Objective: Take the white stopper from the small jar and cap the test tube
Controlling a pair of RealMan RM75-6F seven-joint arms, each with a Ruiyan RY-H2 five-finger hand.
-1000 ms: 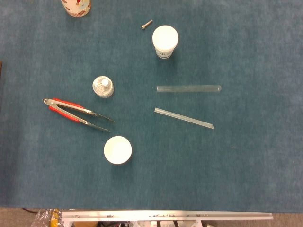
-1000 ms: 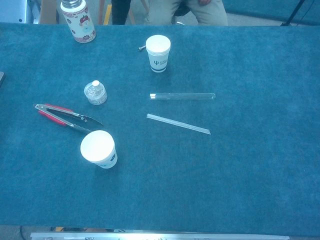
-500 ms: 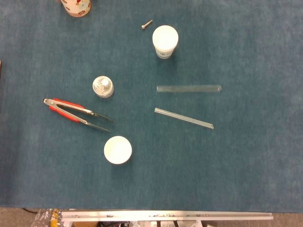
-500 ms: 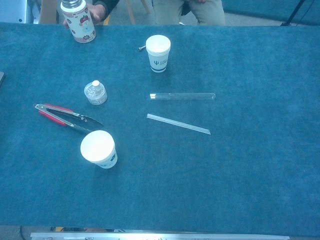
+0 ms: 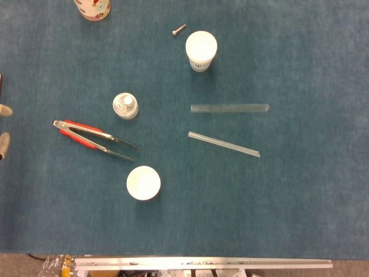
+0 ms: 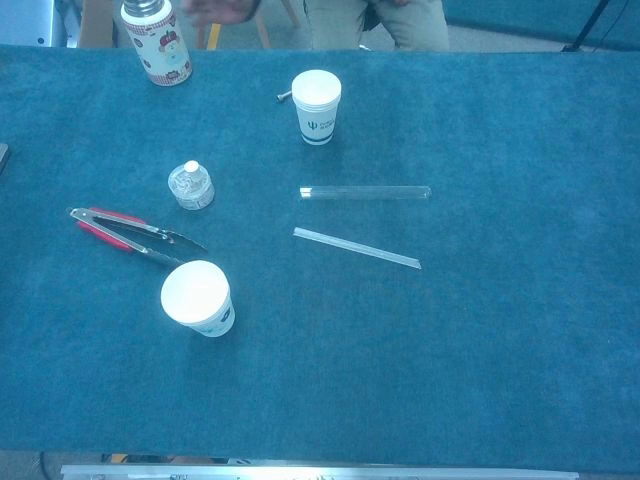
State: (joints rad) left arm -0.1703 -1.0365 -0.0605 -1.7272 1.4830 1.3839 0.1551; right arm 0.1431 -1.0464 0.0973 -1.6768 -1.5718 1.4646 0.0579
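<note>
We are seeing only fingertips of our left hand [image 5: 3,130] at the head view's edge; its grasp is unclear. The small jar [image 5: 125,106] is sitting left of the test tube [image 5: 229,108].

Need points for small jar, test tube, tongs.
small jar [image 5: 125,106], head view, on its top.
test tube [image 5: 229,108], head view, middle of the tube lying on the table.
tongs [image 6: 130,234], chest view, midway along the arms.

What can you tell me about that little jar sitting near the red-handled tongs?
The small jar looks like clear glass or plastic, squat and round, standing upright on the blue table cloth. A white stopper sits in its mouth. It stands just beyond the tongs, apart from them. Nothing touches it, no hand is near.
</note>
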